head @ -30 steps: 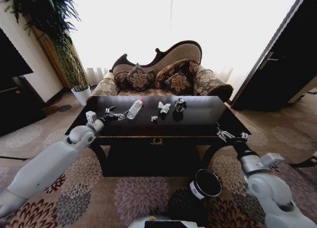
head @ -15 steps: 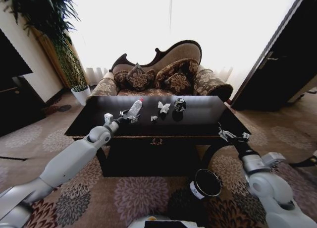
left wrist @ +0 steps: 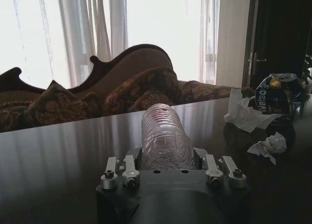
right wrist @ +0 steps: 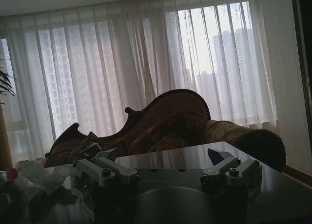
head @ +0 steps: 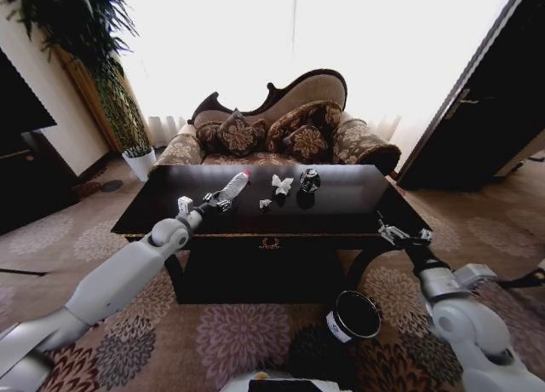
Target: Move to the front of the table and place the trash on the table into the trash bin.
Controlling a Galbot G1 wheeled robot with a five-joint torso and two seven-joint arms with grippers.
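On the glossy black table (head: 358,196) lie a clear plastic bottle (head: 232,187) with a red cap, a crumpled white tissue (head: 282,185), a smaller tissue scrap (head: 266,204) and a dark drink can (head: 310,181). My left gripper (head: 216,202) reaches over the table's front left and is shut on the bottle's base. The left wrist view has the bottle (left wrist: 165,134) pressed between the left gripper's (left wrist: 165,158) jaws, with the tissue (left wrist: 243,114), scrap (left wrist: 268,145) and can (left wrist: 275,93) beyond. My right gripper (head: 402,234) hangs open by the table's front right corner. The black trash bin (head: 353,315) stands on the carpet below it.
A patterned sofa (head: 281,123) with cushions stands behind the table. A white plant pot (head: 140,163) with a tall plant is at the back left, and a dark door (head: 485,111) at the right. Floral carpet spreads around the table.
My left arm swung rightwards along the table's front and brought its gripper onto the bottle's base, then held there. The right arm barely moved.
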